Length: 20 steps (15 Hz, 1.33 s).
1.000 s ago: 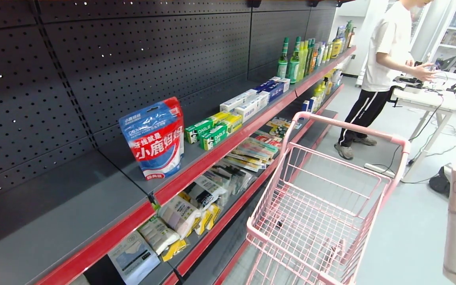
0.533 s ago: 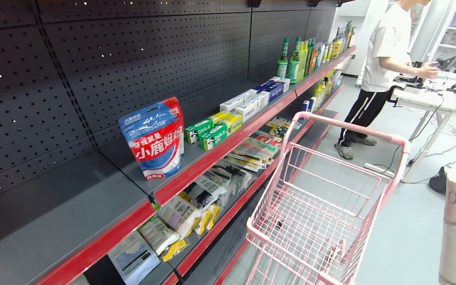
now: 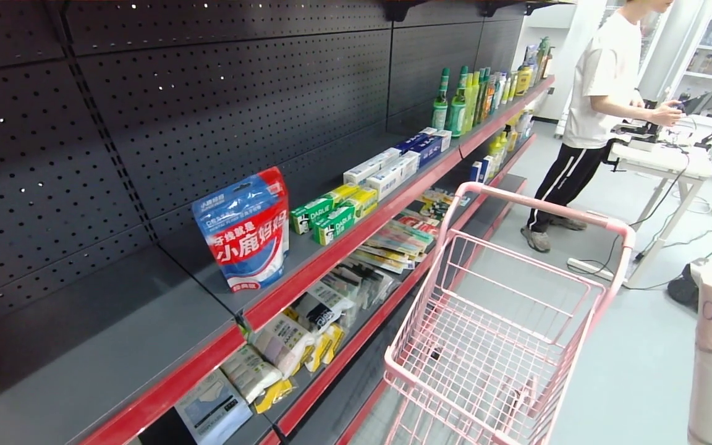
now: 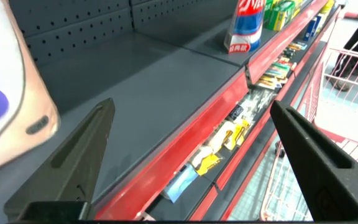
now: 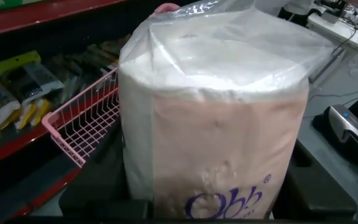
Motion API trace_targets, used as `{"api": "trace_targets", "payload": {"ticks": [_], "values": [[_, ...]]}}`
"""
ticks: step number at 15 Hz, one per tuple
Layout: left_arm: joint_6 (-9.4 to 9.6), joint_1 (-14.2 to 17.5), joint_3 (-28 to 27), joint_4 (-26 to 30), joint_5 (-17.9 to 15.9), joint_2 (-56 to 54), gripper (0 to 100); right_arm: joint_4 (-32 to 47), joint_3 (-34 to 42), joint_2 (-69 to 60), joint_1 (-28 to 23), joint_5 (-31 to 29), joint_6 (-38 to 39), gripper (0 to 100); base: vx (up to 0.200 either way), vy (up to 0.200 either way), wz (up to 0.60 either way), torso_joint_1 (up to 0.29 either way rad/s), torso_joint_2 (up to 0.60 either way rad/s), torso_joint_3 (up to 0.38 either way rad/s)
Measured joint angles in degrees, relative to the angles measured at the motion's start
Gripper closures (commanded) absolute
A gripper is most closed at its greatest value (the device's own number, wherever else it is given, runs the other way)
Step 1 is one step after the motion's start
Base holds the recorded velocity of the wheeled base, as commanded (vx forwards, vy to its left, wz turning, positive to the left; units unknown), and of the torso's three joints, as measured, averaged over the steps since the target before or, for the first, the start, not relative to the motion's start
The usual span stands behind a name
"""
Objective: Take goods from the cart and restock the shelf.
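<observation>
**Operator:** One long shelf (image 3: 115, 346) runs along your left side, grey boards with red front edges. What do your grippers have?

**Spotter:** Biggest first. Beside the shelf you have the pink wire cart (image 3: 547, 206). Next is the pack of paper rolls (image 5: 216, 112), wrapped in clear film. Your right gripper (image 5: 210, 193) is closed on its lower part, with a finger on each side. It holds the pack upright, off to the right of the cart and well apart from the shelf.

**Operator:** And the left one?

**Spotter:** Your left gripper (image 4: 191, 155) is spread wide with nothing between its fingers. It hangs over the grey top board near the red edge. A second pack (image 4: 2, 93) sits on that board just beside one finger; you cannot tell whether they touch.

**Operator:** Anything smaller?

**Spotter:** A blue and red pouch (image 3: 246, 228) stands upright farther along the same board. Just beyond it are green and yellow toothpaste boxes (image 3: 331, 213).
</observation>
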Motion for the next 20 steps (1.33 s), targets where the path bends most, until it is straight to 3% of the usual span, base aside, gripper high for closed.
{"api": "trace_targets", "payload": {"ticks": [9, 20], "values": [[0.02, -0.02, 0.00, 0.00, 0.00, 0.00, 0, 0.00, 0.24, 0.55, 0.02, 0.24, -0.22, 100, 0.000, 0.000, 0.00, 0.157, -0.34, -0.181], [-0.01, -0.02, -0.02, 0.00, 0.02, 0.00, 0, -0.05, 0.99, 1.62, 0.02, 1.26, -0.68, 100, 0.000, 0.000, 0.00, 0.096, -0.19, -0.103]]}}
